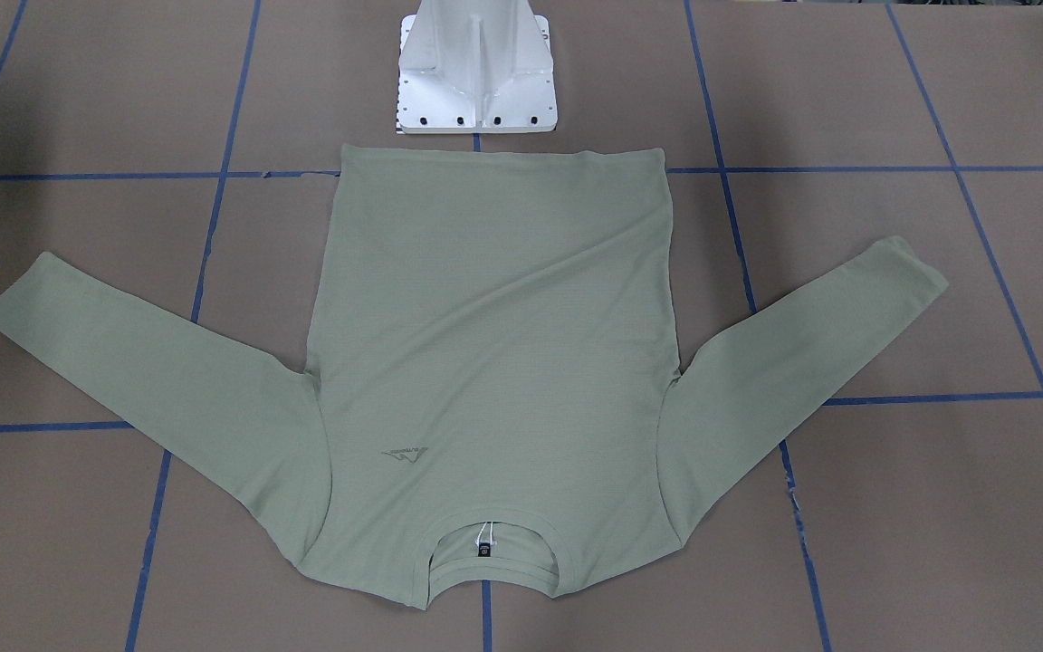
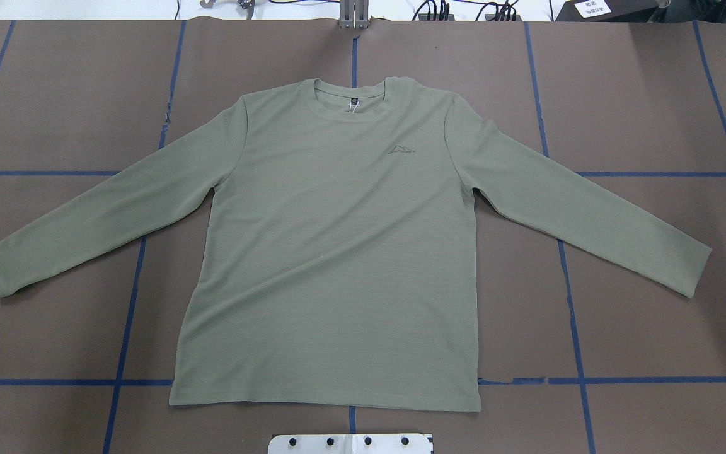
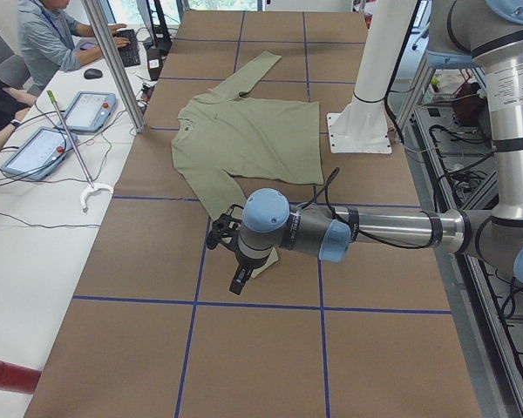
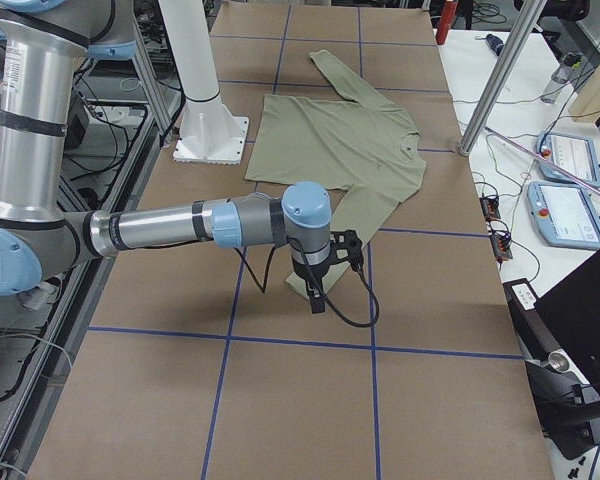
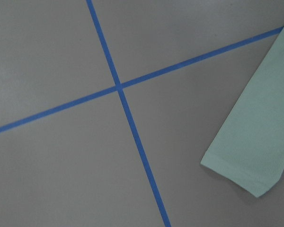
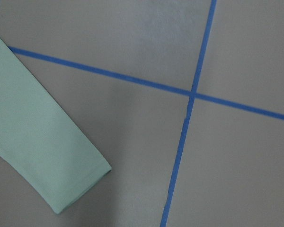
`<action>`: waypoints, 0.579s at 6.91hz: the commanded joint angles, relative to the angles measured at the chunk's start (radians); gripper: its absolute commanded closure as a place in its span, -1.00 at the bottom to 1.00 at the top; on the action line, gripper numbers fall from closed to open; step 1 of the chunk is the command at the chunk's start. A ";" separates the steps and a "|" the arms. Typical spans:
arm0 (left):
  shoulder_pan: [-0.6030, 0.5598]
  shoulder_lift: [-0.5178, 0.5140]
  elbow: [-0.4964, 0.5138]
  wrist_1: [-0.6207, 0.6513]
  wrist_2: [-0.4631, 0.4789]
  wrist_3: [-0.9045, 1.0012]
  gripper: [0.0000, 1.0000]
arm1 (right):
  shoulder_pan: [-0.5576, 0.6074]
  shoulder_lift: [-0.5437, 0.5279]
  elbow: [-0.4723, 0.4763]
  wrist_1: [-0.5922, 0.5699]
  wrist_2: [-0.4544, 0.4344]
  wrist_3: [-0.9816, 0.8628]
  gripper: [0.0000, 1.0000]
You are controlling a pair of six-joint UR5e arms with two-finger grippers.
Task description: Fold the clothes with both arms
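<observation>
Sage-green shirt (image 2: 331, 252) lies flat; left claw (image 3: 238, 280) and right claw (image 4: 317, 300) hover, their spread impossible to tell.

Pale green long-sleeved shirt (image 2: 331, 252) lies flat, front up, sleeves spread, hem just beside the white pedestal (image 1: 476, 72). Left arm (image 3: 392, 228) and right arm (image 4: 150, 228) each reach out near a cuff.
</observation>
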State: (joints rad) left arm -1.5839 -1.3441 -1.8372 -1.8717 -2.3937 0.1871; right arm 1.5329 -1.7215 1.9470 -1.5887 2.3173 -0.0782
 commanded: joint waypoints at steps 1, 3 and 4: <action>-0.005 -0.100 0.036 -0.220 -0.002 -0.008 -1.00 | 0.001 0.085 -0.025 0.079 0.000 0.009 -1.00; -0.004 -0.130 0.068 -0.236 -0.008 -0.006 -1.00 | 0.000 0.088 -0.040 0.180 0.032 0.122 -1.00; -0.005 -0.126 0.065 -0.238 -0.013 -0.005 -1.00 | -0.038 0.077 -0.043 0.304 0.036 0.203 -1.00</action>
State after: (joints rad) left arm -1.5882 -1.4642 -1.7775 -2.0983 -2.4015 0.1807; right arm 1.5231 -1.6386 1.9101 -1.4098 2.3410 0.0361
